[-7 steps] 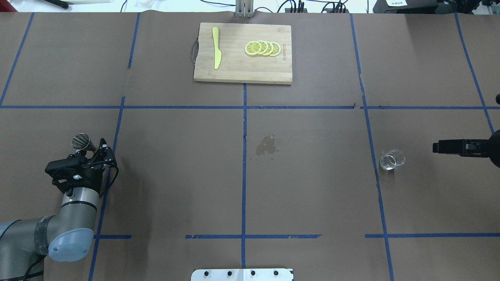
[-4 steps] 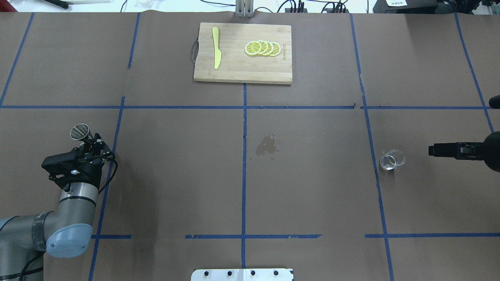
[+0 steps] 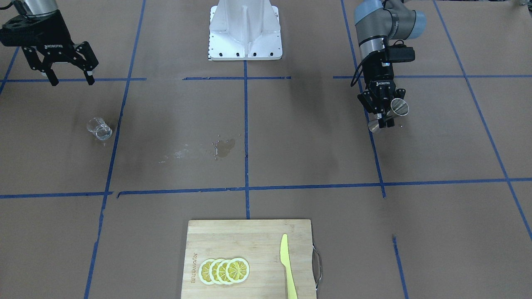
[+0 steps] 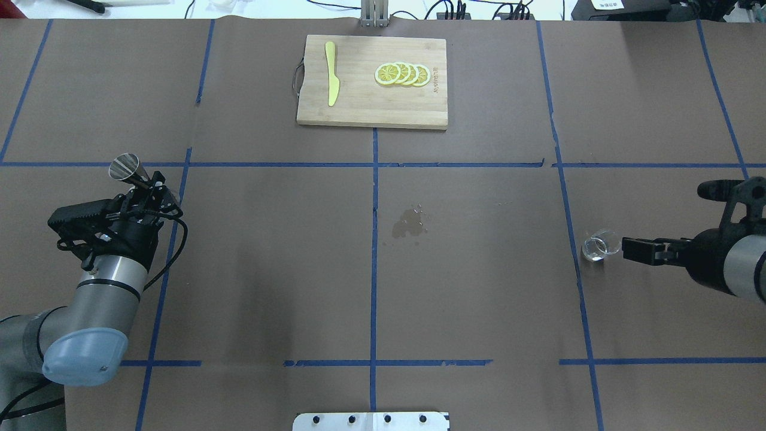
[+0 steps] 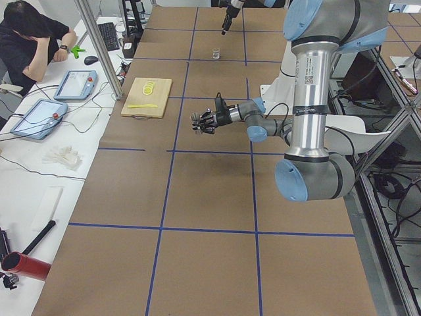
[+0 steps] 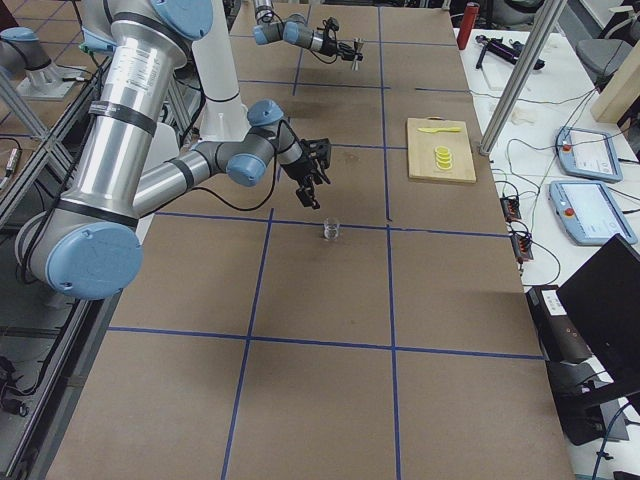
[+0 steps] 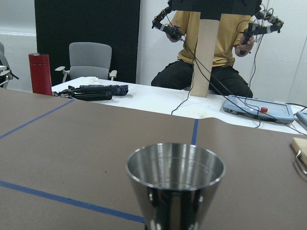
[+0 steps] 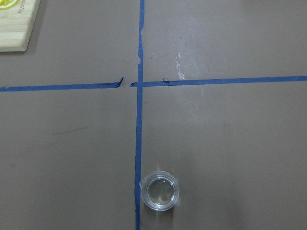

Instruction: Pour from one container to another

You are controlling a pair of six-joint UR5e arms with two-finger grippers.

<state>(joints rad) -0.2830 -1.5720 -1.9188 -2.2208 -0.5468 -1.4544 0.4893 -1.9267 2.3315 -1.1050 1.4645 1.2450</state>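
Observation:
The steel jigger (image 4: pixel 124 167) is held at its narrow waist by my left gripper (image 4: pixel 149 182), which is shut on it above the left side of the table. It also shows in the front view as the jigger (image 3: pixel 395 109) in the left gripper (image 3: pixel 384 118). The left wrist view looks into its open upper cone (image 7: pixel 175 175), roughly upright. The clear glass cup (image 4: pixel 600 244) stands on the table at the right, cup (image 3: pixel 99 128), cup (image 8: pixel 160 190). My right gripper (image 3: pixel 71 82) is open, nothing in it, just right of the cup; right gripper (image 4: pixel 626 249).
A wooden cutting board (image 4: pixel 359 108) with lemon slices (image 4: pixel 402 74) and a yellow knife (image 4: pixel 331 73) lies at the far middle. A wet spill (image 4: pixel 409 224) marks the table's centre. The robot's base plate (image 4: pixel 371 421) sits at the near edge.
My left gripper carried the jigger farther from the robot. My right gripper moved in toward the glass cup from the right and now stands close beside it.

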